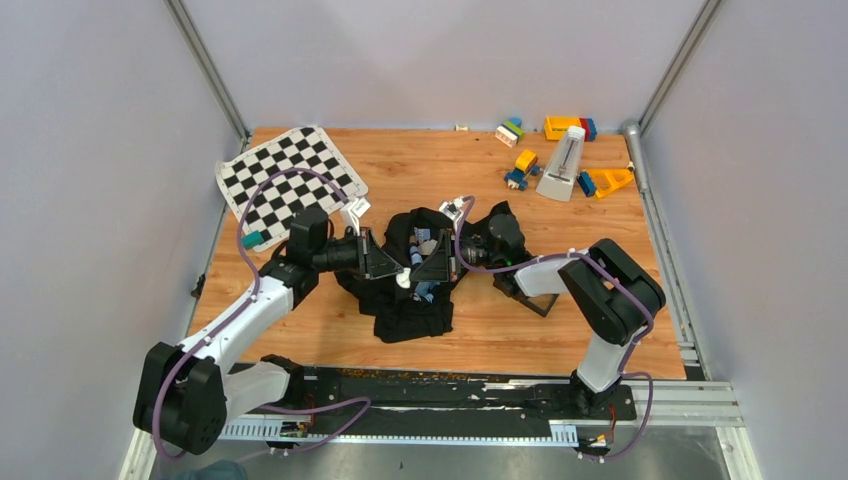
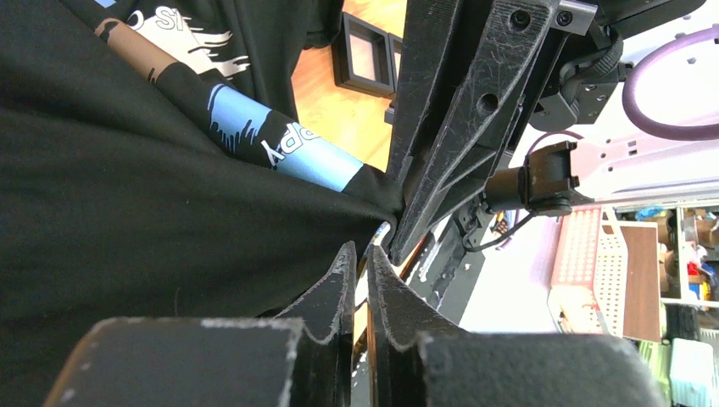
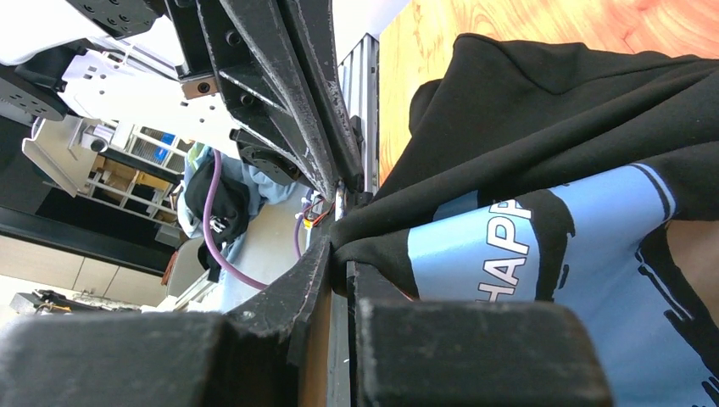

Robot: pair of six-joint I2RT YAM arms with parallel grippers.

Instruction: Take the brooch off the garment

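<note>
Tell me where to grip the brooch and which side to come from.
Pinch the brooch across its rim, probably from the left side, nearly level: it is a small flat disc sitting on the garment, and the left gripper and right gripper close it in from either side, the right one shut on cloth.

From above and behind the arm bases, we look down on the whole counter (image 1: 480,190), far enough back to take in both arms. Each wrist camera sits just behind its own claw and looks out along the fingers from very close. The left claw (image 2: 360,254) faces the right claw (image 2: 397,242), and the reverse holds. All three views share the bunched garment (image 1: 410,310) where the claws meet.
</note>
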